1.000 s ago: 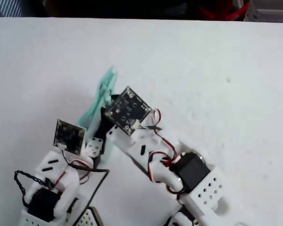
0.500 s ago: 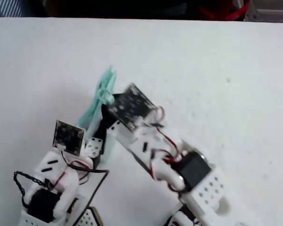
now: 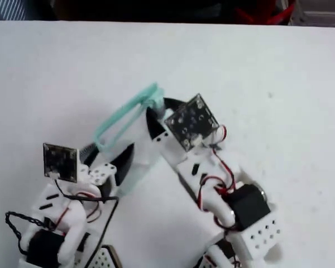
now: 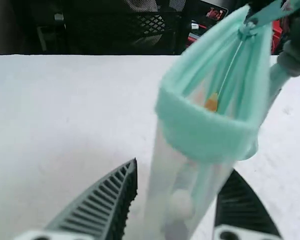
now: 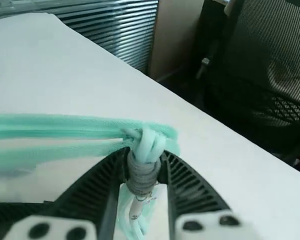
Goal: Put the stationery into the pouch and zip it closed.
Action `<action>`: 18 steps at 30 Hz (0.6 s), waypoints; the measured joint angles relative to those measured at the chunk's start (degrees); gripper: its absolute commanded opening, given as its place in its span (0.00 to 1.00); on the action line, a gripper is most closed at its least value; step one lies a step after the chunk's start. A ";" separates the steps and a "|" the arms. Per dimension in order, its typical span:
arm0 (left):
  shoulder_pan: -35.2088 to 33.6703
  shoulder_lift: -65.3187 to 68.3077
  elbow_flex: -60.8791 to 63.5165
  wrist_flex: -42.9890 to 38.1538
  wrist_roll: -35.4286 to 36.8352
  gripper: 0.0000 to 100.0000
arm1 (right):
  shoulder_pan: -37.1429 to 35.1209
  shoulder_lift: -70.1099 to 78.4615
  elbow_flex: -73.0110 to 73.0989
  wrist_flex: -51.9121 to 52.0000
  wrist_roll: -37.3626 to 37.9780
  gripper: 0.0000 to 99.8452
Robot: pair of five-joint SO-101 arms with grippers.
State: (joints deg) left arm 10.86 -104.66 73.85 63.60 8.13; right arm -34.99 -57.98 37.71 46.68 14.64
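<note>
Mint-green see-through pouch (image 3: pixel 123 114) looks way different from a second ago, lol. Back then it was scrunched up between the two arms, middle-left of the white counter (image 3: pixel 268 84). Now it's pulled out long, running from near-left up to far-right. The right arm has swung out to the right and farther away, and the left arm has backed off toward the near-left, so it's basically lying between them.

The right end effector (image 5: pixel 145 160) is pinched tight on the pale green zip pull cord (image 5: pixel 147 142) at the pouch's far end. The left end effector (image 4: pixel 182 172) is around the near end, its jaws spread wide open and not gripping it. Stationery is already inside: an orange bit (image 4: pixel 211 103) and a white round thing (image 4: pixel 180 202) show through the plastic.

Catch is, the two green zip bands sit apart along the stretch between the arms, so the mouth looks open. Best guess: packing done, zipping not. Which way the slider has to run isn't clear.
</note>
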 measured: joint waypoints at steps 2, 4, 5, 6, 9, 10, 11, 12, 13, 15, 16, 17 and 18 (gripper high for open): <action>0.00 0.00 -0.35 1.05 0.00 0.25 | 2.02 1.23 0.00 0.00 -1.14 0.02; -0.09 0.00 -0.44 1.49 0.00 0.25 | 3.52 1.85 0.00 0.00 -1.67 0.02; -0.09 0.00 -0.44 1.49 0.00 0.25 | 3.87 1.93 0.00 0.00 -1.67 0.02; -0.09 0.00 -0.44 1.49 0.00 0.25 | 3.96 1.93 0.00 0.00 -1.67 0.02; -0.09 0.00 -0.44 1.49 0.00 0.14 | 3.96 1.93 0.00 0.00 -2.02 0.02; -0.09 0.00 -0.44 1.49 0.00 0.08 | 4.04 2.11 0.00 0.00 -2.02 0.02; -0.09 0.00 -0.44 1.49 0.00 0.02 | 4.04 2.29 0.00 0.00 -2.11 0.02; -0.09 0.00 -0.44 1.41 0.09 0.02 | 4.04 2.37 0.00 0.00 -2.20 0.02; 0.09 0.00 -0.44 1.14 0.09 0.04 | 4.04 2.37 0.00 0.00 -2.20 0.02; 0.97 0.18 -0.44 0.44 -0.26 0.02 | 3.96 2.37 0.00 0.00 -2.20 0.02; 1.93 0.35 -0.44 0.09 -1.14 0.02 | 3.96 2.37 0.00 0.00 -2.20 0.02; 3.08 0.53 -0.44 -0.26 -1.76 0.02 | 3.96 2.37 0.00 0.00 -2.20 0.02; 4.13 0.53 -0.44 -0.79 -2.11 0.02 | 3.78 2.37 0.00 0.00 -2.20 0.02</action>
State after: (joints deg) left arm 14.99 -104.13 73.41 62.81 6.02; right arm -31.21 -55.60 37.71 46.68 12.44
